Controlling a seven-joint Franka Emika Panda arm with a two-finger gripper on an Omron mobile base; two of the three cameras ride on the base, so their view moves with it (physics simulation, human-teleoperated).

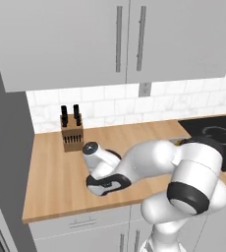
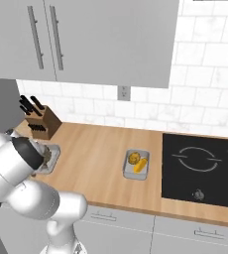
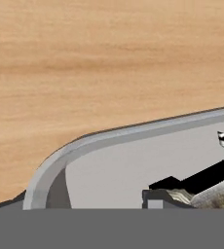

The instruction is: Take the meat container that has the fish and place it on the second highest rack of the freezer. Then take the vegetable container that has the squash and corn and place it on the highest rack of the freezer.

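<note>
I cannot tell finger spread; gripper sits low | shallow grey rimmed fish tray directly beneath fingers, fish inside | I judge it rigid, light, slick-walled: pinch the rim | grey squash-and-corn tray well beyond on wooden counter

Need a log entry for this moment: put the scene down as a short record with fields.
setting: wooden counter under grey wall cabinets, tiled wall behind
arm: bent low over the counter's left part
gripper: right above the fish container, open or shut cannot be told
fish container: grey tray beside the knife block, partly hidden by the arm; its rounded corner and a piece of fish seen in the hand view
vegetable container: on the counter left of the stove, holding yellow pieces
task status: both containers on the counter
</note>
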